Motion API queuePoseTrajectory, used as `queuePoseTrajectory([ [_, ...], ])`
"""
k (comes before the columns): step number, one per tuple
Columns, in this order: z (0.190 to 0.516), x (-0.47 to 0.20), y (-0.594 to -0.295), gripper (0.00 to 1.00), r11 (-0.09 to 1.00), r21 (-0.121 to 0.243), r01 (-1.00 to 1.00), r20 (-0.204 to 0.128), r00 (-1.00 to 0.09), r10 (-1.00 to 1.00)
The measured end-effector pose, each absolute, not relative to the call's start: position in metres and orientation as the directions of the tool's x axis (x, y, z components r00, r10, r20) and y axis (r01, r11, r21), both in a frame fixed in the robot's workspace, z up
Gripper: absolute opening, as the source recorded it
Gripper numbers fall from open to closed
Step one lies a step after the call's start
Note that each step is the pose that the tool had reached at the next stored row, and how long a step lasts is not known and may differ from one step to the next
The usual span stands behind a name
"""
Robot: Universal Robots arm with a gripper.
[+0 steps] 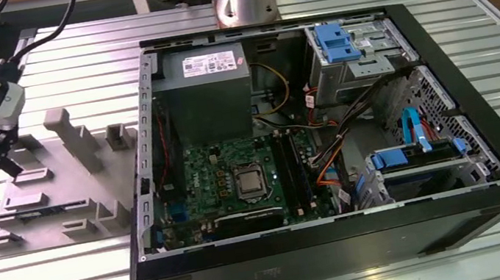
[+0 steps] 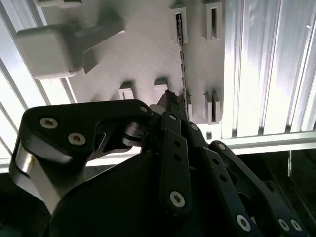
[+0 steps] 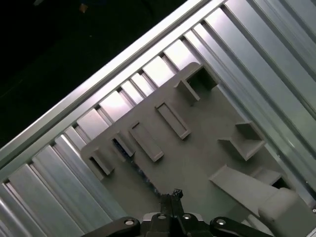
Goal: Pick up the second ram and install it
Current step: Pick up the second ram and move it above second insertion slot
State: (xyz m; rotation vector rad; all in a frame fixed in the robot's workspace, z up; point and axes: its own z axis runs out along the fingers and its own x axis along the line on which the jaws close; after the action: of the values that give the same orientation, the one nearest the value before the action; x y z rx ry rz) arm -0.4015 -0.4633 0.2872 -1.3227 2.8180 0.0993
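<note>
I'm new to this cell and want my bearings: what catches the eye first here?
In the exterior view's middle lies the open black computer case, its green motherboard exposed. At the exterior view's left a grey fixture plate carries the second ram, with the gripper hovering above that plate.

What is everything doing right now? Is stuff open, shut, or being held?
computer case: open, side cover off, lying on its side.
second ram: standing on edge in the grey fixture, not held.
gripper: fingers shut, empty, above the fixture.
</note>
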Motion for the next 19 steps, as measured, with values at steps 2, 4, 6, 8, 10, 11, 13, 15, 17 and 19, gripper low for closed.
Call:
queuePoseTrajectory([
  [2, 0.2862, -0.4015, -0.4633, 0.11, 0.609, 0.046, -0.792, -0.052, -0.611, -0.79],
  [4, 0.2853, -0.4015, -0.4633, 0.11, 0.58, 0.046, -0.814, -0.051, -0.581, -0.812],
  [6, 0.2842, -0.4015, -0.4633, 0.11, 0.55, 0.046, -0.834, -0.052, -0.552, -0.832],
  [8, 0.2832, -0.4015, -0.4633, 0.11, 0.519, 0.046, -0.853, -0.051, -0.521, -0.852],
  [10, 0.282, -0.4015, -0.4633, 0.11, 0.487, 0.046, -0.872, -0.051, -0.489, -0.871],
  [11, 0.2815, -0.4015, -0.4633, 0.11, 0.471, 0.046, -0.881, -0.052, -0.473, -0.879],
  [13, 0.2805, -0.4015, -0.4633, 0.11, 0.439, 0.046, -0.897, -0.051, -0.441, -0.896],
  [15, 0.2794, -0.4015, -0.4633, 0.11, 0.407, 0.046, -0.912, -0.051, -0.409, -0.911],
  [17, 0.2783, -0.4015, -0.4633, 0.11, 0.373, 0.046, -0.927, -0.052, -0.375, -0.926],
  [19, 0.2773, -0.4015, -0.4633, 0.11, 0.339, 0.046, -0.94, -0.051, -0.341, -0.939],
])
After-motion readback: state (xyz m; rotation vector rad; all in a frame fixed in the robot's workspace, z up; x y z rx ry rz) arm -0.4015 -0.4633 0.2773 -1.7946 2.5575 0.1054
